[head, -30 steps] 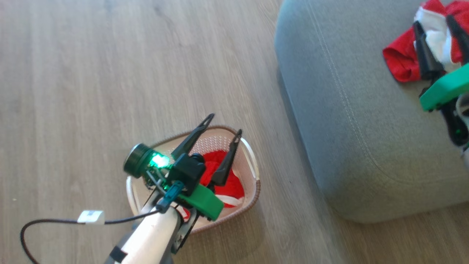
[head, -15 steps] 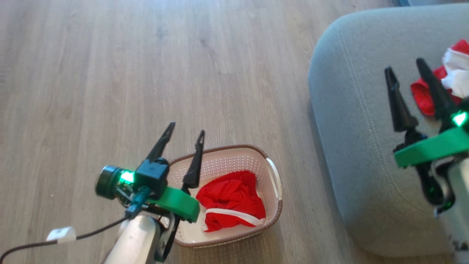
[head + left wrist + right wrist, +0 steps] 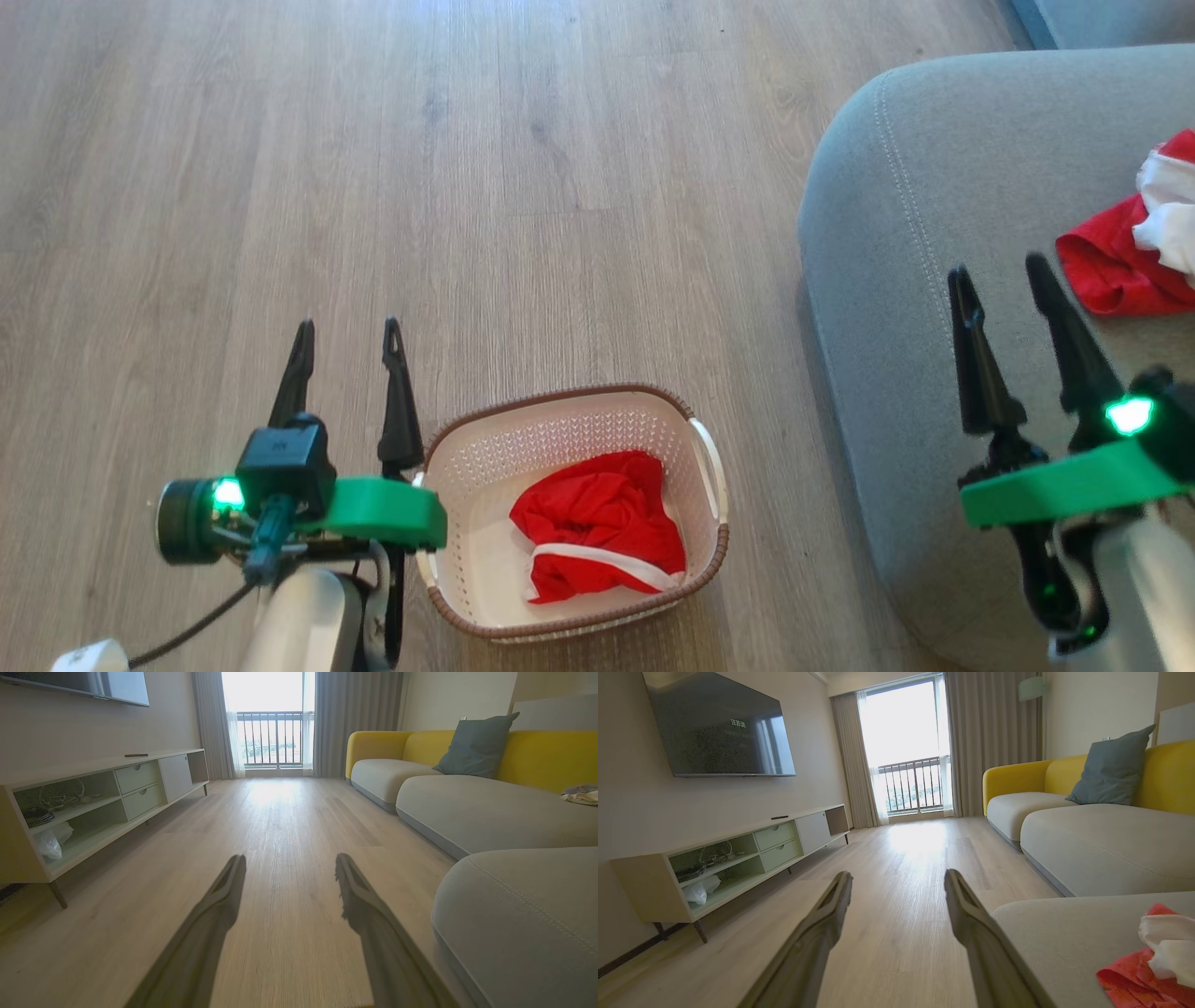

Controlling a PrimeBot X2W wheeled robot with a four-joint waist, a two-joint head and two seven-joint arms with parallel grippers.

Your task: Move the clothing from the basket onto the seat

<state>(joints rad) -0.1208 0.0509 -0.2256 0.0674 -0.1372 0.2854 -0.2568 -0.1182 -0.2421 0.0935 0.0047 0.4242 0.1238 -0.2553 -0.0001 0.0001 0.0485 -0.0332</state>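
From the head: left gripper low at near left, fingers spread and empty, pointing far over open floor. Just right of it, basket holding a red garment. Right gripper above the seat, fingers apart (nothing between), second garment lying just right. From the left wrist: bare floor ahead, seat corner right. From the right wrist: second garment on the seat, near right.

L end effector agape above floor
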